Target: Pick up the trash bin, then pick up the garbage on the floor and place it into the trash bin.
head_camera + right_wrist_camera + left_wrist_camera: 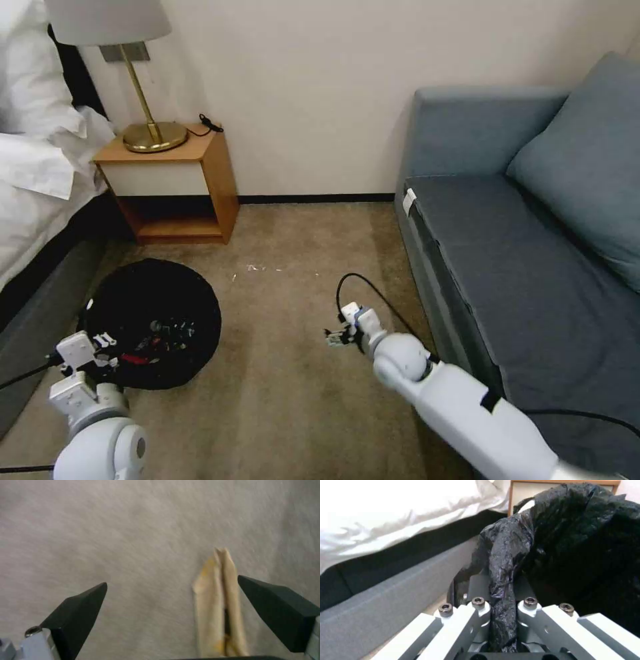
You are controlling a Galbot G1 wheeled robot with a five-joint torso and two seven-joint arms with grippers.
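Trash bin (157, 320) first: it sits low on the carpet (287, 373) at the near left, between the bed (33, 200) and the open floor, just in front of the bedside table (173, 180). Its black bag (573, 542) spreads over the rim, and a few bits of litter (160, 333) already lie inside. The left gripper (87, 357) is at the bin's near-left edge, and from its own wrist camera you can see its fingers (476, 620) clamped onto a twisted fold of that bag, so the bin is in hand (by the liner, at least; I can't tell whether the hard rim is caught too).

The right gripper (171, 597) is out in the middle of the floor, near the sofa (507, 253), pointed down with its jaws spread wide. A folded brown paper scrap (216, 605) lies flat on the carpet between the fingertips, closer to one tip than the other.

So the step, as I judge it, is collecting this piece of garbage. The next move calls for going down to the carpet and shutting on the scrap, ideally centred first, since thin flat paper could slip out of a lopsided pinch.
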